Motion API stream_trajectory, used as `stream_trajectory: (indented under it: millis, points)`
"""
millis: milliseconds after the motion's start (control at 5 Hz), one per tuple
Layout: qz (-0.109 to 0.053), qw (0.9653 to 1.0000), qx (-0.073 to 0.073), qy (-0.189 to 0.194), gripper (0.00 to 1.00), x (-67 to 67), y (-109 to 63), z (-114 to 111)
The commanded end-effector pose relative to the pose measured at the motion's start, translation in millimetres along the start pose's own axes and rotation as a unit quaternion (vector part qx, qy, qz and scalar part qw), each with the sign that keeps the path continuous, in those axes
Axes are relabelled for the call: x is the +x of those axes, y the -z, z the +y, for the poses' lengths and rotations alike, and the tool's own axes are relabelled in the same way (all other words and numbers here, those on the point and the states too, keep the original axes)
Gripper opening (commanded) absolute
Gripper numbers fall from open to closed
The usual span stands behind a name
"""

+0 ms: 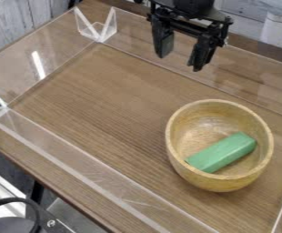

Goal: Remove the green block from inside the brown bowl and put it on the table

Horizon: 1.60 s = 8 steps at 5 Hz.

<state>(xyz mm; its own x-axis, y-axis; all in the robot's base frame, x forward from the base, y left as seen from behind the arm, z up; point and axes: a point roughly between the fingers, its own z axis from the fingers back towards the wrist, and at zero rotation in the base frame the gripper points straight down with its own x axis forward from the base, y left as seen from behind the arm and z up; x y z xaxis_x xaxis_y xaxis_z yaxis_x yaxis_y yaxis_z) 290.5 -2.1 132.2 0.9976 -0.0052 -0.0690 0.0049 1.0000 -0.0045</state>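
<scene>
Worktop brown wood-grain, clear acrylic walls along edges; wide bare stretch left of bowl; bowl tan, wooden, near right wall, holds block lying flat, slanted; black claw points down above far edge, well apart from bowl, fingers spread, holding nothing.

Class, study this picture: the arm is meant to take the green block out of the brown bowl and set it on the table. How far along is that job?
Nothing looks done yet: the green block lies inside the brown bowl. In hand: the gripper hangs open and empty above the table's far side, apart from the bowl. Left: reach into the bowl, grasp the block, lift it out and set it on the bare wood.
</scene>
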Motion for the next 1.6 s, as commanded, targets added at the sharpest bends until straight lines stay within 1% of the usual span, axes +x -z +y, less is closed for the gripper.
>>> stream_trajectory:
  millis: [0, 200, 400, 600, 800, 1200, 1400]
  points:
    - [0.009, 0.9999, -0.002, 0.013, 1.0, -6.2, 8.0, -10]
    - [0.015, 0.9991, -0.005, 0.039, 1.0, -20.4, 17.8, -26]
    - [0.011, 0.9973, -0.01, 0.072, 1.0, -30.0, 27.3, -44]
    - [0.011, 0.9955, -0.013, 0.094, 1.0, -31.3, 37.1, -63]
    - [0.013, 0.9939, -0.016, 0.109, 1.0, -30.4, 43.8, -74]
    - [0.013, 0.9904, -0.022, 0.136, 1.0, -29.0, 58.3, -91]
    - [0.009, 0.9892, -0.026, 0.144, 1.0, -26.8, 66.4, -95]
